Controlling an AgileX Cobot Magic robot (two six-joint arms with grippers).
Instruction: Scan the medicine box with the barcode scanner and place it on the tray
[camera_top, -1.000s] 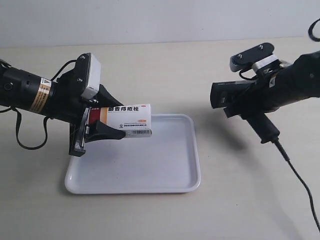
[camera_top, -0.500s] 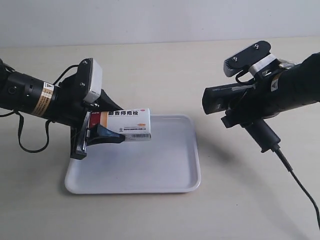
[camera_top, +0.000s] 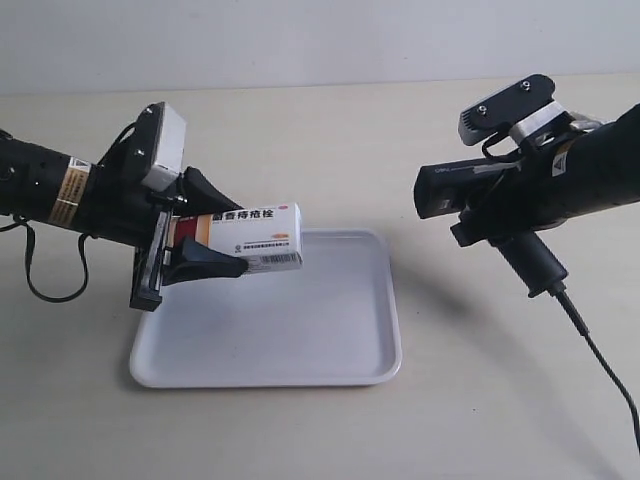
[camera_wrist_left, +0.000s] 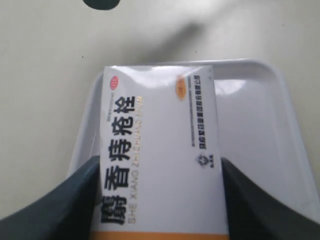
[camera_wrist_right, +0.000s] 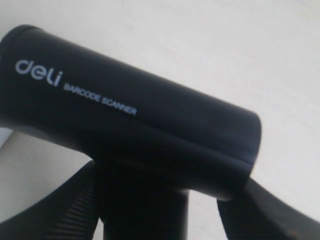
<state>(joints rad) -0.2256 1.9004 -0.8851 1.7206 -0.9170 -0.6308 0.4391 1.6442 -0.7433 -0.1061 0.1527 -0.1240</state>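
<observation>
The medicine box (camera_top: 245, 238), white with an orange band, hangs level above the far-left part of the white tray (camera_top: 330, 340). My left gripper (camera_top: 225, 235) is shut on its banded end. In the left wrist view the box (camera_wrist_left: 160, 140) fills the space between the dark fingers (camera_wrist_left: 75, 200), with the tray (camera_wrist_left: 260, 125) beneath. My right gripper (camera_top: 500, 225) is shut on the handle of the black barcode scanner (camera_top: 465, 190), held in the air to the right of the tray with its head pointing at the box. The scanner (camera_wrist_right: 130, 115) fills the right wrist view.
The scanner's black cable (camera_top: 600, 360) trails from the handle down across the tan table (camera_top: 480, 400) to the exterior view's lower right. A pale wall runs along the back.
The left arm has barely moved and the box sits at about the same height. The scanner came nearer the box, then drew back to the right.
</observation>
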